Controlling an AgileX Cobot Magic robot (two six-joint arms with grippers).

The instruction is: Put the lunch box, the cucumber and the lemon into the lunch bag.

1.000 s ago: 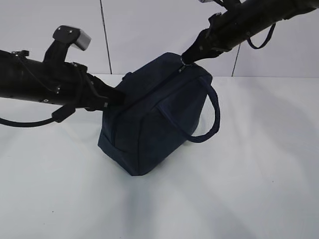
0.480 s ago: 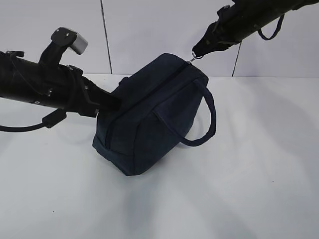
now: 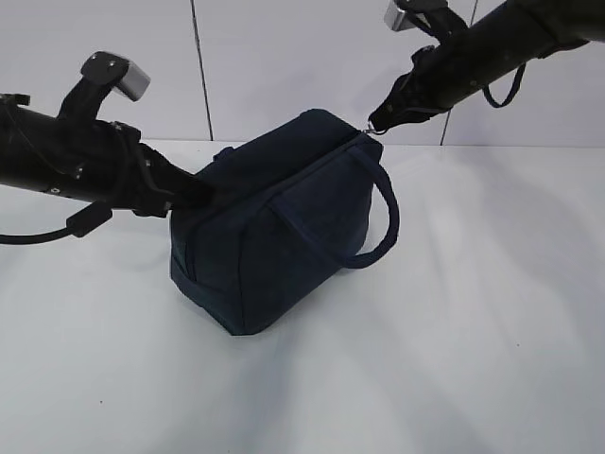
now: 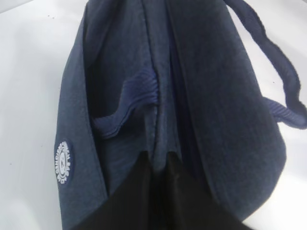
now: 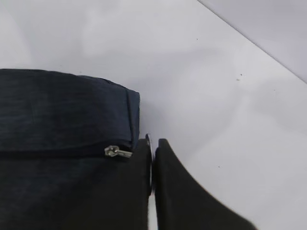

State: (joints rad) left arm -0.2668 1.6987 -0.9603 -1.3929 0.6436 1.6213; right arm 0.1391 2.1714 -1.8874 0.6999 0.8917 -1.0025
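**Lunch bag zipped shut, held at both ends**

The navy lunch bag point(image 3: 274, 227) stood tilted on the white table point(image 3: 454, 359), one lower edge down. Its top zipper ran closed to the far end, so the contents could not be seen. The right gripper point(image 3: 378, 123) was clenched on the metal ring pull point(image 5: 149, 158), the ring pinched between its fingers. The left gripper point(image 3: 194, 192) was clamped on the fabric at the opposite end of the bag. One loop handle point(image 3: 383, 227) hung loose down the near side; the other handle point(image 4: 127, 103) lay against the bag's far face.
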